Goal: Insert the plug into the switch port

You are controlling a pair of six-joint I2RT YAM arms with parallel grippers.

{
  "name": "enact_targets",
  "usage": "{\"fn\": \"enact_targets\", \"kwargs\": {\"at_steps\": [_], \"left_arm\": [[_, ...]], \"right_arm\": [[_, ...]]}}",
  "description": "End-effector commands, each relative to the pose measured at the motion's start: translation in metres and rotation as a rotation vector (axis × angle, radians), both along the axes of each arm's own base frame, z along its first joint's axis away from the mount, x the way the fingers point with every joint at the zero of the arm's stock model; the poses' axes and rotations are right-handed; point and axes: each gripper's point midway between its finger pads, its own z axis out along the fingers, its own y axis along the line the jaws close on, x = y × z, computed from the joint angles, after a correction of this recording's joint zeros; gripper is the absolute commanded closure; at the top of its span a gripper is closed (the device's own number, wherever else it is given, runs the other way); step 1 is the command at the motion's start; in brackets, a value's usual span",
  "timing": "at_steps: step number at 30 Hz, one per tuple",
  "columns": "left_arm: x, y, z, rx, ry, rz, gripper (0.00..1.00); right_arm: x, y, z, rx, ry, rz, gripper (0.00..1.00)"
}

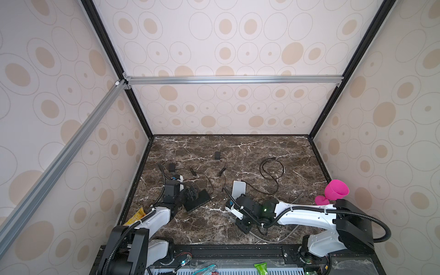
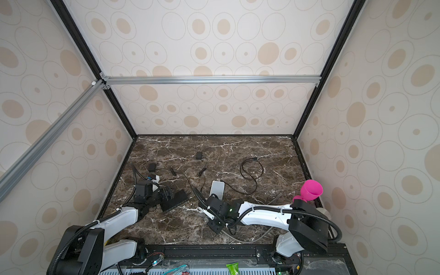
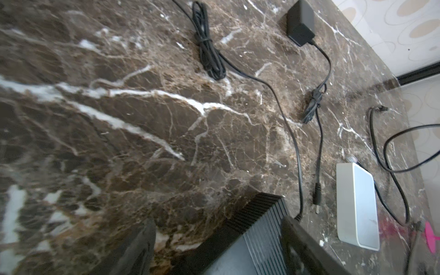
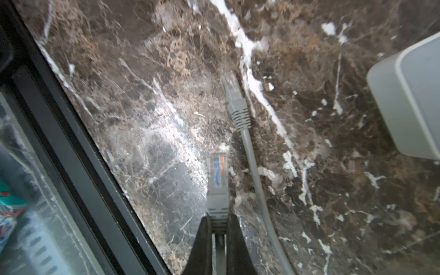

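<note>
The grey plug [image 4: 217, 181] juts from the right gripper [image 4: 217, 222], whose jaws are pinched narrow on its boot, over the marble table [image 4: 142, 95] near the front edge. Further left, the black switch [image 3: 257, 228] lies between the widely spread jaws of the left gripper [image 3: 217, 225], and a white box [image 3: 357, 204] sits nearby.

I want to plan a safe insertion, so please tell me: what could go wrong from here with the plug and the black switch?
1. The right hand pinches the gray plug only at its rear boot, so it may tilt when pushed.
2. The left hand stands open at the black switch, not clamped, so the switch may slide away.
3. The cable's second plug lies loose nearby and could snag.
</note>
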Motion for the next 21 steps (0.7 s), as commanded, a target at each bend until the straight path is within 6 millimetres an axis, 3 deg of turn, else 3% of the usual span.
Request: {"fn": "enact_targets", "kwargs": {"at_steps": [1, 8, 14, 18, 21], "left_arm": [[-0.011, -0.019, 0.002, -0.058, 0.003, -0.052, 0.18], [-0.057, -0.042, 0.001, -0.198, -0.019, -0.079, 0.18], [-0.062, -0.032, 0.004, -0.15, -0.054, -0.052, 0.18], [-0.062, -0.031, -0.007, -0.113, -0.024, -0.063, 0.28], [-0.063, -0.03, -0.017, -0.087, 0.007, -0.073, 0.45]], "right_arm": [[0.0, 0.02, 0.006, 0.049, 0.033, 0.004, 1.0], [0.004, 0.056, 0.001, 0.058, 0.081, 0.061, 1.0], [0.015, 0.086, -0.004, 0.059, 0.093, 0.074, 1.0], [0.017, 0.097, -0.007, 0.056, 0.1, 0.097, 1.0], [0.019, 0.103, -0.008, 0.06, 0.098, 0.11, 1.0]]}}
